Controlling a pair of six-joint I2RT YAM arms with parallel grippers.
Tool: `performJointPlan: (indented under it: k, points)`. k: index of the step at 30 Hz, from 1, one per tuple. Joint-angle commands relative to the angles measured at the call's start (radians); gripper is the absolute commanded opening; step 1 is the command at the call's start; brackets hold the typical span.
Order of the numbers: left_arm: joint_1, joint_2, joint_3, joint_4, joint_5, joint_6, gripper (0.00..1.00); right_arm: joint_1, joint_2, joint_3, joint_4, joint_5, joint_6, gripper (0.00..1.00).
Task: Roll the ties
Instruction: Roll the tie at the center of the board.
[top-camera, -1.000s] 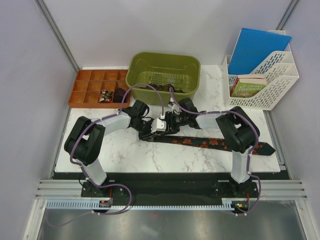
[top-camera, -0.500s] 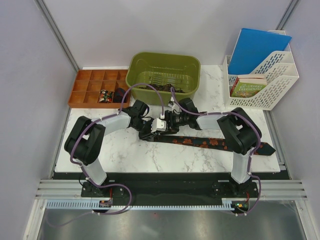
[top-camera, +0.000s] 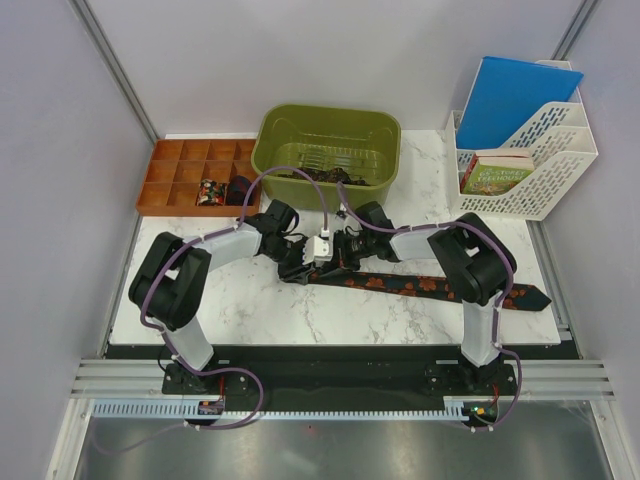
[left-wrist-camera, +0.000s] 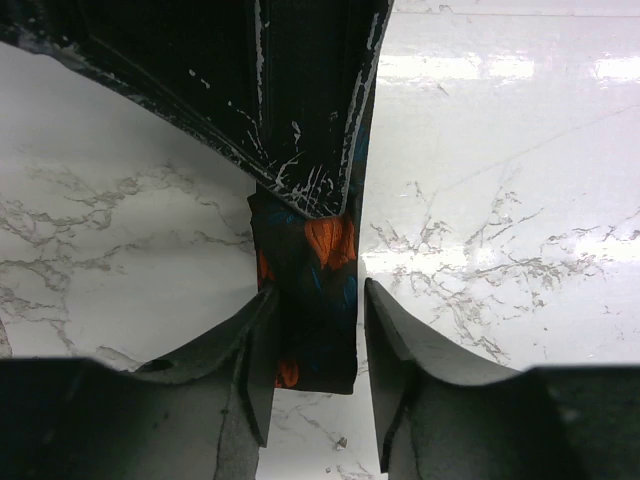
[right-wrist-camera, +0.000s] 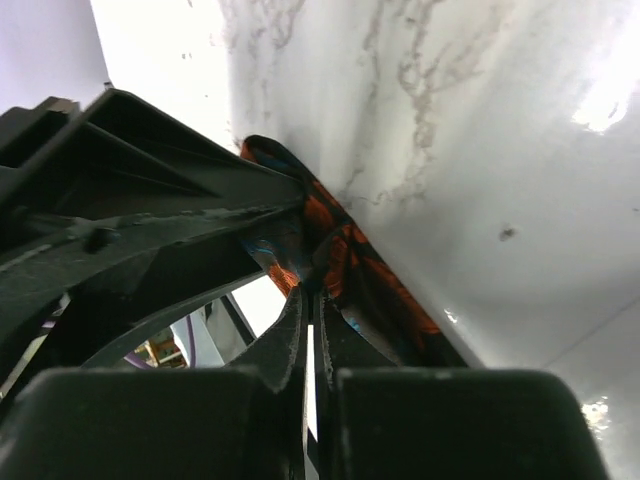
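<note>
A black tie (top-camera: 430, 285) with orange-red blotches lies flat across the marble table, its pointed tip at the right. Both grippers meet over its left end. In the left wrist view that end (left-wrist-camera: 315, 250) sits between the fingers of my left gripper (left-wrist-camera: 318, 300). The left finger touches the fabric and a thin gap shows at the right finger (left-wrist-camera: 385, 340). From above, my left gripper (top-camera: 300, 265) is just left of my right gripper (top-camera: 335, 258). My right gripper (right-wrist-camera: 311, 292) is shut, its tips pinching a bunched fold of the tie (right-wrist-camera: 350, 260).
Behind the arms stands a green bin (top-camera: 325, 145) holding dark fabric. An orange compartment tray (top-camera: 180, 175) at the back left holds small dark coils (top-camera: 212, 190). A white file rack (top-camera: 525, 165) with a blue folder and a book is at the back right.
My right gripper has closed on the tie's folded end and moved slightly down. My left gripper's jaws have widened a little around the end.
</note>
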Motion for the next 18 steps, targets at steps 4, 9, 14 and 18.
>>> performJointPlan:
  k: [4,9,14,18]
  points:
    - [0.044,-0.061,-0.031,0.007,-0.019,-0.028,0.54,-0.011,0.019,-0.009,-0.049,0.031,-0.08,0.0]
    - [0.084,-0.093,-0.042,0.005,-0.015,0.007,0.59,-0.012,0.02,-0.022,-0.078,0.046,-0.119,0.0]
    - [0.086,-0.081,-0.033,0.004,0.025,0.01,0.63,-0.014,0.029,-0.025,-0.089,0.057,-0.132,0.0]
    - [0.083,-0.073,-0.041,0.004,0.041,0.024,0.69,-0.014,0.042,-0.028,-0.091,0.059,-0.136,0.0]
